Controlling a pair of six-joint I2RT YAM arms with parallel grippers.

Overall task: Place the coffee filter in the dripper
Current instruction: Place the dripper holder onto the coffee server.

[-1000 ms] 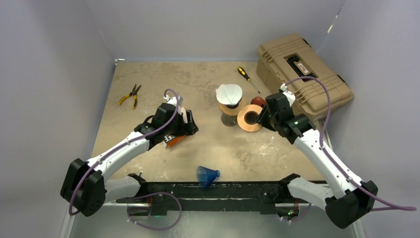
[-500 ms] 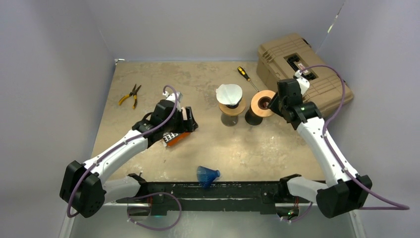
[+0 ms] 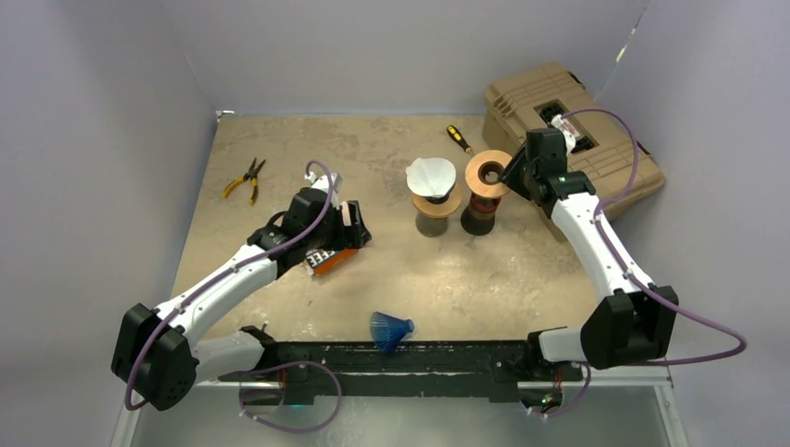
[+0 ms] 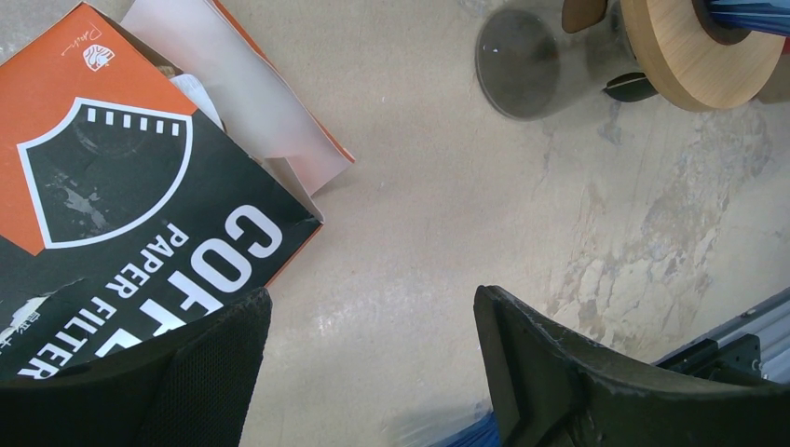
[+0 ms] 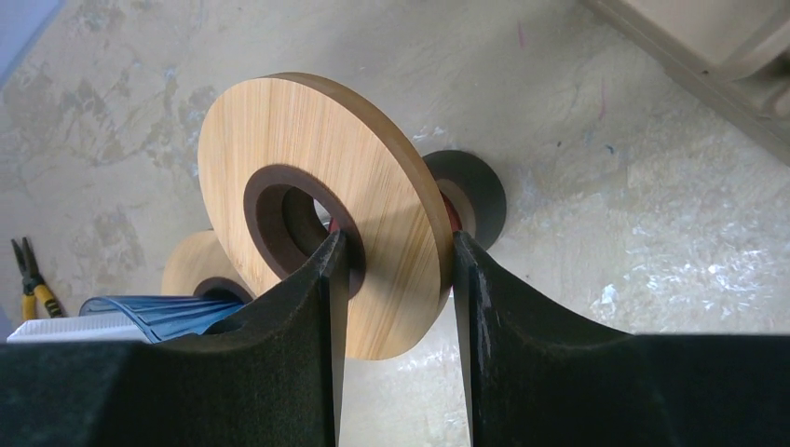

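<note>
Starting at the far left of the table (image 3: 279, 140): finding yellow-handled pliers (image 3: 245, 177) lying alone, well apart from everything else. Holding the left gripper (image 4: 373, 368) low over bare tabletop, fingers spread wide and gripping nothing. Seeing an orange-and-black filter box (image 4: 112, 214) lying flat just beside its left finger, flap open, a pale sheet poking out of the mouth. Finding a blue shuttlecock (image 3: 391, 330) sitting near the front edge of the table.

Moving to the middle: finding the white filter (image 3: 431, 175) already sitting in the blue ribbed dripper (image 5: 177, 315), the dripper resting in a wooden collar (image 4: 689, 65) on top of a glass jar (image 3: 431, 223). Noting a screwdriver (image 3: 458, 139) lying behind the jar, towards the back wall.

Just right of the jar: pinching a wooden disc (image 5: 307, 140) with the right gripper (image 5: 399, 240), one finger lying across the dark-ringed hole on the face, the other pressing against the outer rim, the disc tilting rather than sitting level. Seeing a dark round base (image 5: 480, 186) standing below and behind the disc; not managing to tell whether disc and base are touching.

Ending at the far right with a tan hard case (image 3: 522, 102) sitting in the back corner, partly hidden by the right arm.
</note>
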